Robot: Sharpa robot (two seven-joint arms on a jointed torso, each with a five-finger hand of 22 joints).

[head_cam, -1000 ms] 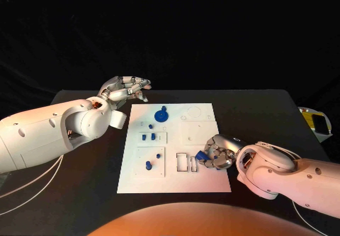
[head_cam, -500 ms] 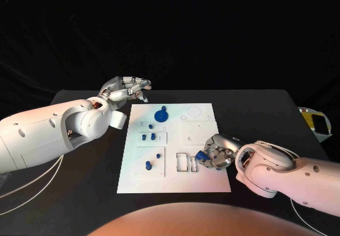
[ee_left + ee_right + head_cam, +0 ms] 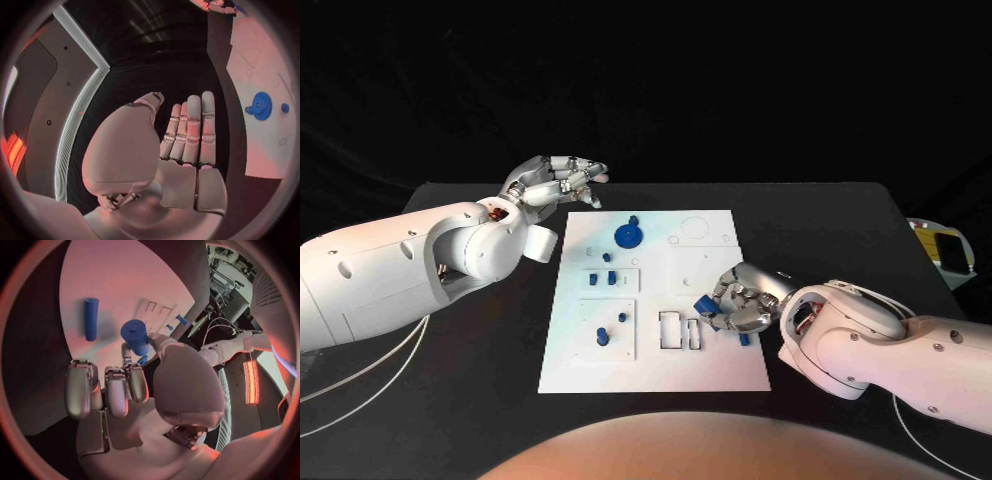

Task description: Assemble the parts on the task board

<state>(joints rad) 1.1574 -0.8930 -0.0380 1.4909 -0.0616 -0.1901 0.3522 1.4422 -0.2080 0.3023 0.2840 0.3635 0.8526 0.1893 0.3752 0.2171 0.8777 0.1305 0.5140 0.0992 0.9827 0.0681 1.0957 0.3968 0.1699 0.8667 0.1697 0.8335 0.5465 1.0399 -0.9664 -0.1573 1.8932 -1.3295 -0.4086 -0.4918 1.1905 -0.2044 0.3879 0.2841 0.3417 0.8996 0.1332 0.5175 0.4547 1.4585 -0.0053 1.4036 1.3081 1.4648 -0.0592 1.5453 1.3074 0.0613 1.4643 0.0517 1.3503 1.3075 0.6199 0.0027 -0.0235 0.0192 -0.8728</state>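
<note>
The white task board lies mid-table. On it are a blue gear at the far end and several small blue parts, such as a peg, on its left half. My right hand hovers over the board's right side. It pinches a blue round-headed part between thumb and finger. A blue rod lies on the board beside that hand. My left hand is held above the table's far left, off the board, holding nothing. The gear also shows in the left wrist view.
Two empty rectangular slots sit in the board just left of my right hand. A yellow and white object stands at the table's right edge. Cables hang off the left side.
My right hand has shifted a little toward the far side with the blue part in its pinch. The blue rod now shows on the board beside it. The left arm has stayed put.
</note>
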